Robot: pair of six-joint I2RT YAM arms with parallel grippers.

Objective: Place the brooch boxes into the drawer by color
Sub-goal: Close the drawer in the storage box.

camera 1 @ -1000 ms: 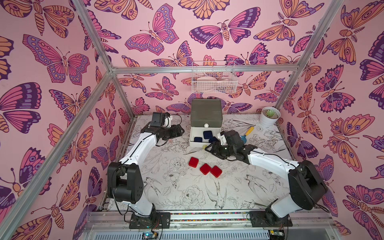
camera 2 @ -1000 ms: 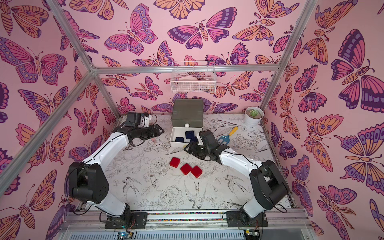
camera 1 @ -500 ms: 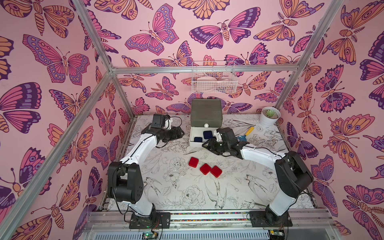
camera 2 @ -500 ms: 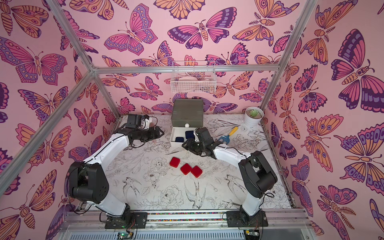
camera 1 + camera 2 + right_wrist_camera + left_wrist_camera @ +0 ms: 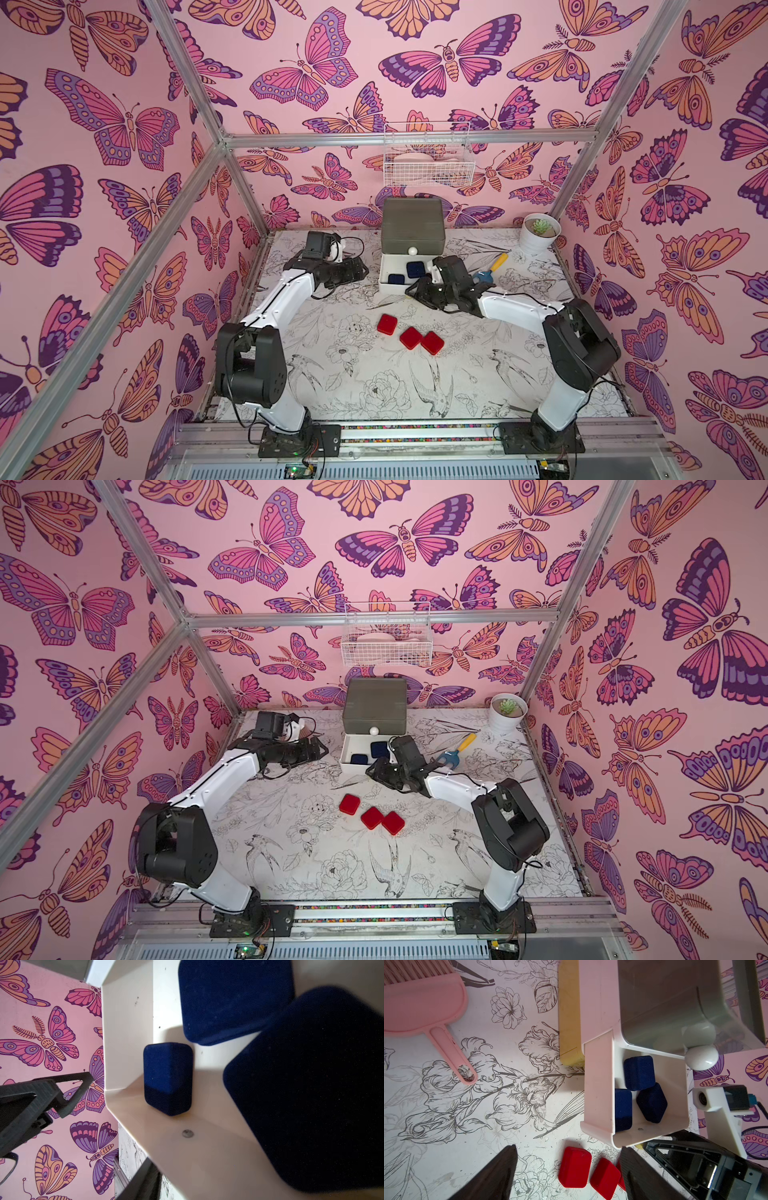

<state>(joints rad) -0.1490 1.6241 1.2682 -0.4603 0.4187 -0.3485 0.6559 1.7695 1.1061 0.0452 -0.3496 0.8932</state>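
Tabletop point(image 5: 332, 395) in flower line-drawing print carries the drawer point(image 5: 411, 226) chest at its back, white middle tier point(image 5: 598, 1093) pulled out under the grey top. The left gripper point(image 5: 568, 1148) hovers beside the chest, fingers point(image 5: 500, 1172) spread, nothing between. The right gripper point(image 5: 415, 289) sits at the open tier's front wall; whether its fingers point(image 5: 143, 1180) are spread or together cannot be told. Three navy brooch boxes point(image 5: 638, 1072) lie inside that tier, one turned askew. Three red brooch boxes point(image 5: 387, 324) rest on the tabletop in front, two close together.
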